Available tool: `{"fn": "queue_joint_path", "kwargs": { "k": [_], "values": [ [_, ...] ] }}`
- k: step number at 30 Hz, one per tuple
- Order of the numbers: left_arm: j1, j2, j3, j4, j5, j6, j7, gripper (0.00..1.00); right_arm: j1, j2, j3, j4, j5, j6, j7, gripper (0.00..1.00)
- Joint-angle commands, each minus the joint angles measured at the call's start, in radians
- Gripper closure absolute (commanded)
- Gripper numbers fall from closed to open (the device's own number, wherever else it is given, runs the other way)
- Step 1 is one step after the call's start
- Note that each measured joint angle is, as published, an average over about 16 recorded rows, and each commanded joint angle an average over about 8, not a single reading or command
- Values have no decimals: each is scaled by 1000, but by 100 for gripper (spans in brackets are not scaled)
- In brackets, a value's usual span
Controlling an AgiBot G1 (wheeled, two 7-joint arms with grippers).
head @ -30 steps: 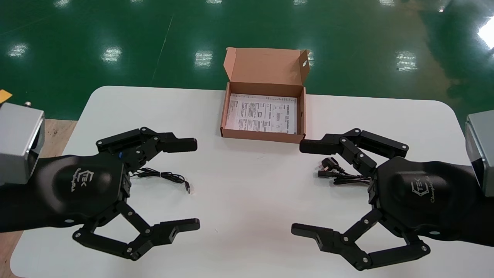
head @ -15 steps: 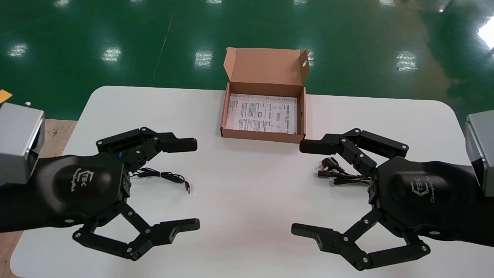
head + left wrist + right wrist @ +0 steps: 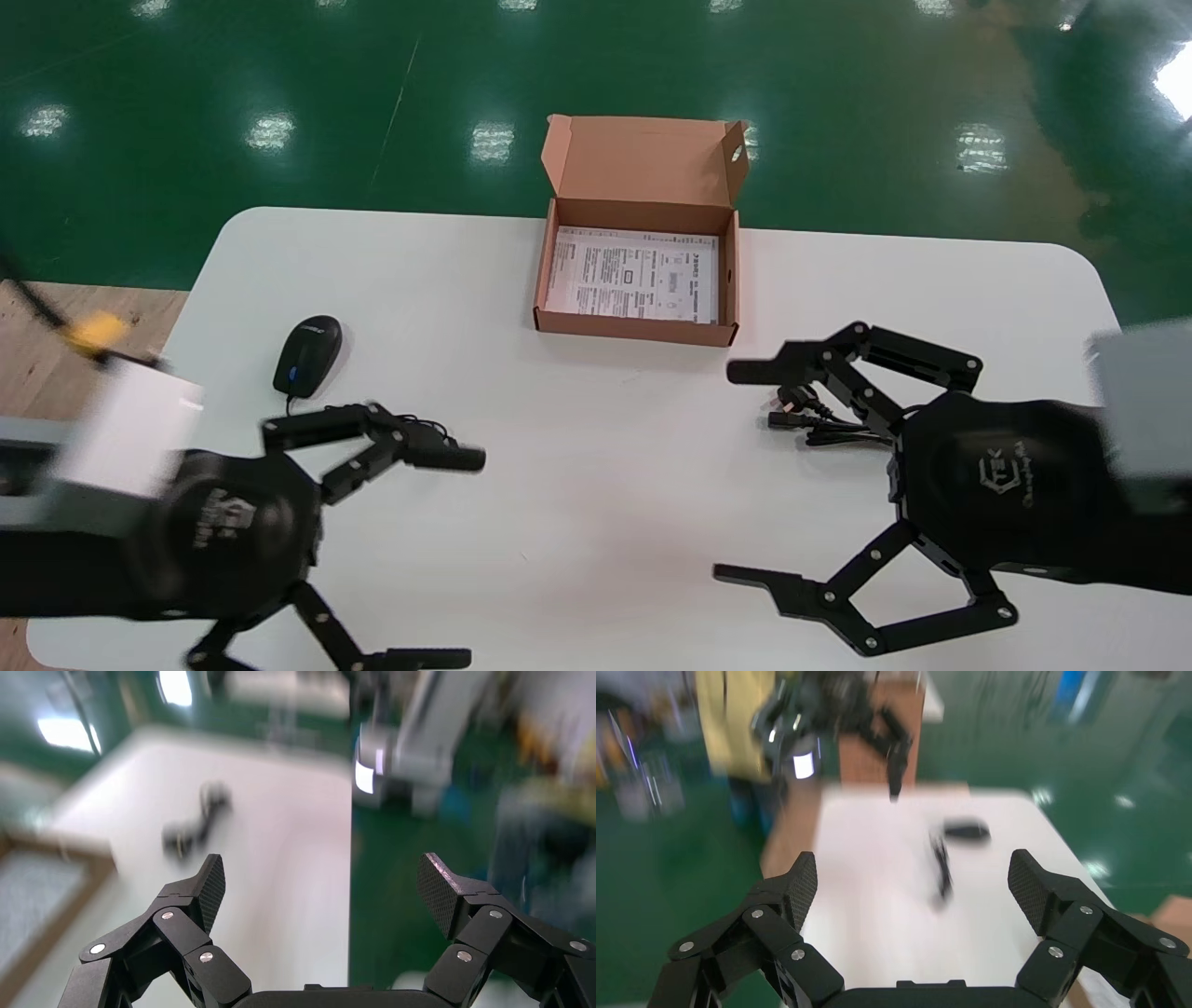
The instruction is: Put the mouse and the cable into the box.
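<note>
Head view | left pincer [image 3: 464, 559], right pincer [image 3: 729, 473] agape, empty | leaflet [image 3: 638, 275] print probably illegible

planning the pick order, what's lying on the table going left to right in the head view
mouse → box → cable. The left gripper and right gripper, both open, overlap some of these, so they are left out.

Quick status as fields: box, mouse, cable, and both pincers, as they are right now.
box: far middle of table, lid open, printed leaflet inside
mouse: on table, robot's left, outside box
power cable: on table, robot's right, outside box
left pincer: open, empty, near mouse
right pincer: open, empty, beside power cable
</note>
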Motion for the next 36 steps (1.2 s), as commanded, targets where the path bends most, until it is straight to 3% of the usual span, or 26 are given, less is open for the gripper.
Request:
{"fn": "queue_joint_path", "kwargs": {
  "k": [1,8,15,25,36],
  "values": [
    [-71,1,53,-6,103,23,-25,0,33,5,-11,-8,-69,-17,-50,0],
    [-282,133,249,203,443,17,63,0,177,-26,-136,-190,-347,-40,-347,0],
    [-409,284,363,551,666,-62,219,0,296,-106,-239,-458,-507,-27,-581,0],
    [-489,427,392,929,746,-209,432,0,436,-229,-302,-822,-626,41,-785,0],
    [-495,498,389,1132,744,-303,589,0,491,-315,-322,-1054,-681,203,-886,0]
  ]
}}
